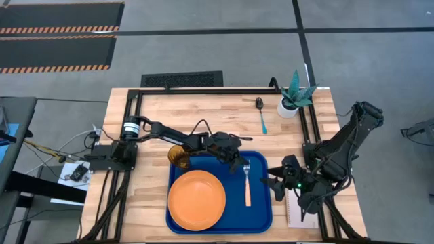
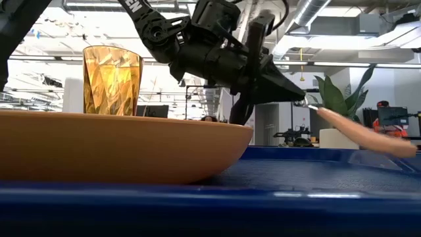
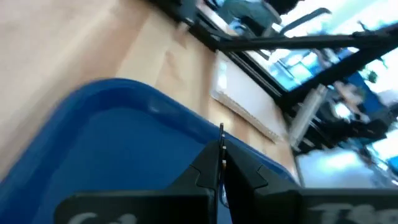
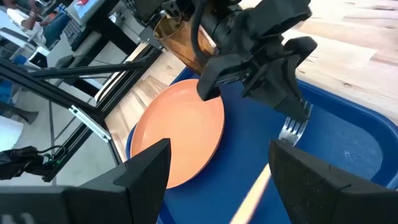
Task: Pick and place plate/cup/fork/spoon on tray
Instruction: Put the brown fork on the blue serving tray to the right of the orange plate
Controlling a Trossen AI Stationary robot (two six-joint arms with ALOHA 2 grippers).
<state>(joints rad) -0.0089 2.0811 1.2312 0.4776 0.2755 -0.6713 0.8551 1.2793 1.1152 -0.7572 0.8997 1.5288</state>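
The blue tray [image 1: 261, 217] lies at the table's near middle. The orange plate [image 1: 196, 198] rests flat in its left half, and the amber cup [image 1: 180, 157] stands upright in its far left corner. The fork [image 1: 247, 186] is in the tray's right half, handle toward the near edge. My left gripper [image 1: 239, 163] is shut at the fork's tine end. The teal-handled spoon [image 1: 262, 115] lies on the table at the far right. My right gripper [image 1: 277, 181] is open and empty just right of the tray's right rim. My left gripper pinches the fork's metal end [image 2: 308, 105], by the tines, between its two fingertips. A thin metal edge [image 3: 221, 134] shows between the shut fingers. The fingers slant down from the far left. The fork is tilted, tine end raised, handle [image 2: 368, 135] sloping down toward the tray floor.
A white pot with a green plant [image 1: 290, 102] stands beside the spoon at the far right corner. A white notepad [image 1: 298, 210] lies right of the tray under my right arm. Black frame rails run along the table's left, right and far sides.
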